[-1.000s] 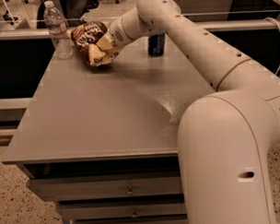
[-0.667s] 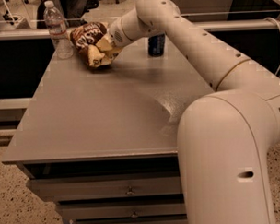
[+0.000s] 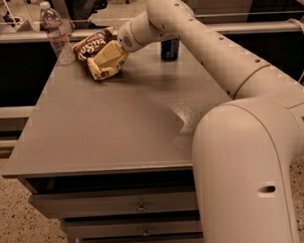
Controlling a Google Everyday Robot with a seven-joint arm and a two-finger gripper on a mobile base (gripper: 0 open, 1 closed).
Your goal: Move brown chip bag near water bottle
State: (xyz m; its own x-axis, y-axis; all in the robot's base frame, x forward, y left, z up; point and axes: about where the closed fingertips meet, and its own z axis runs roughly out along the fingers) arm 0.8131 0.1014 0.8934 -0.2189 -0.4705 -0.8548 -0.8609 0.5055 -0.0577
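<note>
The brown chip bag (image 3: 95, 49) lies crumpled at the far left of the grey table (image 3: 107, 130), its cream end turned up towards the arm. My gripper (image 3: 114, 51) reaches in from the right and is open at that end of the bag, low over the tabletop. The water bottle (image 3: 56, 34) stands upright at the table's far left corner, just left of the bag, with a small gap between them.
A dark-blue soda can (image 3: 169, 49) stands at the back of the table, right of the gripper and behind my arm. My arm and its big base joint (image 3: 244, 180) cover the table's right side. Drawers (image 3: 140, 208) sit under the front edge.
</note>
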